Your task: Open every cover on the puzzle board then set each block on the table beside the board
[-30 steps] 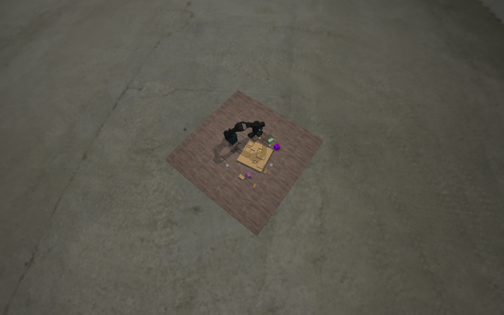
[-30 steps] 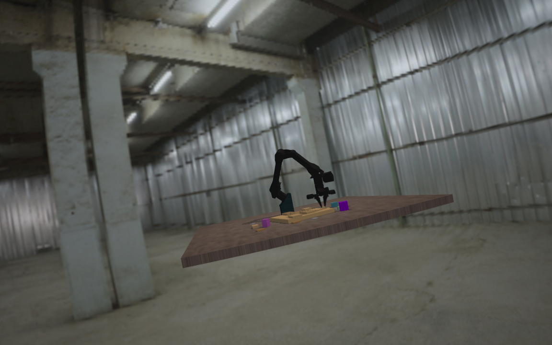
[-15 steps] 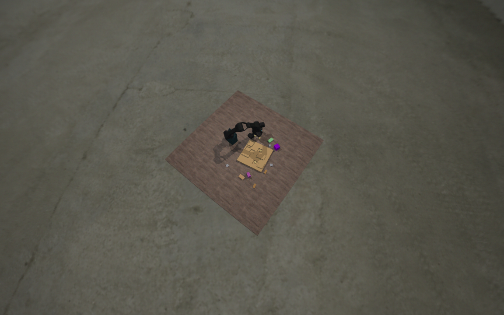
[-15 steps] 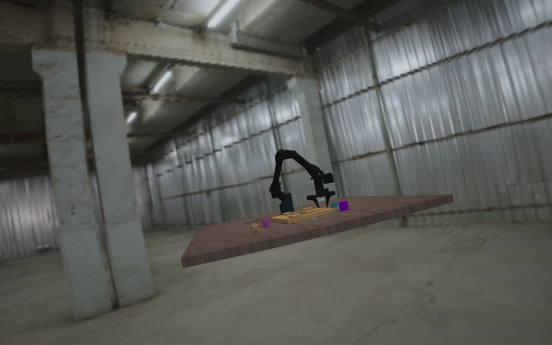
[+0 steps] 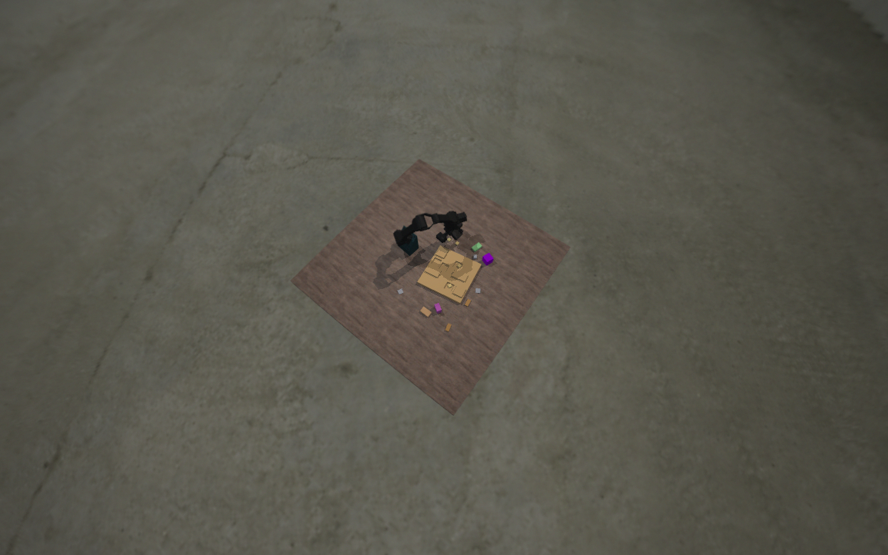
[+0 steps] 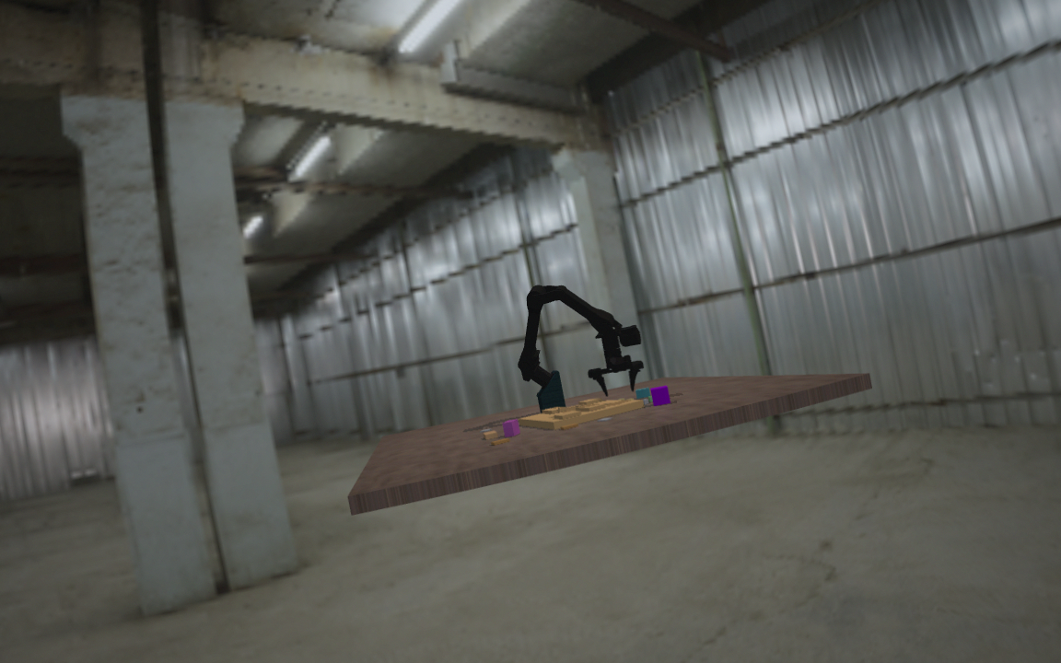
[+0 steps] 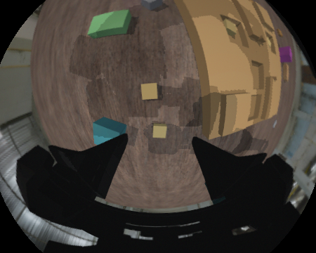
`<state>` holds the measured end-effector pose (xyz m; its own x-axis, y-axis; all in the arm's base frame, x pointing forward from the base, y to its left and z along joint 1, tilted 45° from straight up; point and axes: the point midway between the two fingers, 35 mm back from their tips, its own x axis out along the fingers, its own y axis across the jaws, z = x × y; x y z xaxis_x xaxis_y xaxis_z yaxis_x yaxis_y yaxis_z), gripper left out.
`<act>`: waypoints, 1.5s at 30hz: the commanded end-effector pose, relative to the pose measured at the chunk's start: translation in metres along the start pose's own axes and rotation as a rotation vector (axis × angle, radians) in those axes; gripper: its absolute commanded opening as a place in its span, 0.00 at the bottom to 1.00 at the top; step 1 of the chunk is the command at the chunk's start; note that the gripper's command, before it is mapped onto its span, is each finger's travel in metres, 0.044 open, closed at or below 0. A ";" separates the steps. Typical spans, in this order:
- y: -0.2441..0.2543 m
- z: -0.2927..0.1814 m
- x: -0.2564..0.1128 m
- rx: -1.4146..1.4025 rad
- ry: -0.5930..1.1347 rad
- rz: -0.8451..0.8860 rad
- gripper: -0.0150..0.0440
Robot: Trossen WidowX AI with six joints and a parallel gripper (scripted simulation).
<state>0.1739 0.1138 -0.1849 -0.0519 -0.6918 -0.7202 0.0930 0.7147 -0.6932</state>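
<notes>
The tan puzzle board point(image 5: 435, 284) point(image 6: 600, 413) point(image 7: 218, 70) lies on the table with raised covers and several open wells. One pale block point(image 5: 458, 266) point(image 7: 231, 26) sits in an exposed well, and another block point(image 5: 449, 284) point(image 7: 269, 41) sits in a well farther along. Two nearer wells look empty in the wrist view. Two small pale blocks, one block point(image 7: 149, 91) and a second block point(image 7: 159, 131), rest on the table beside the board. My gripper point(image 5: 449, 237) point(image 6: 619, 392) point(image 7: 160, 138) is wide open and empty, above the table by the second block. The exact position of each cover is hard to tell.
A teal block point(image 6: 642, 394) point(image 7: 109, 131) lies near one fingertip in the wrist view. A green block point(image 5: 476, 246) point(image 7: 109, 24) and a purple cube point(image 5: 488, 258) point(image 6: 660, 395) stand beside the board. A magenta block point(image 5: 437, 307) point(image 6: 511, 427) and orange pieces lie beyond its opposite side.
</notes>
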 end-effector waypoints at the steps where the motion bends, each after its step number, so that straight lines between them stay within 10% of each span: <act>1: 0.003 0.002 -0.017 0.006 -0.005 0.014 1.00; 15: 0.000 -0.001 -0.054 0.003 -0.006 0.013 1.00; 32: -0.021 0.053 -0.067 0.356 0.011 0.053 0.25; 45: -0.046 0.098 -0.070 0.654 0.043 0.080 0.25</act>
<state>0.2588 0.1225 -0.1081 -0.0661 -0.6342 -0.7704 0.6265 0.5745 -0.5267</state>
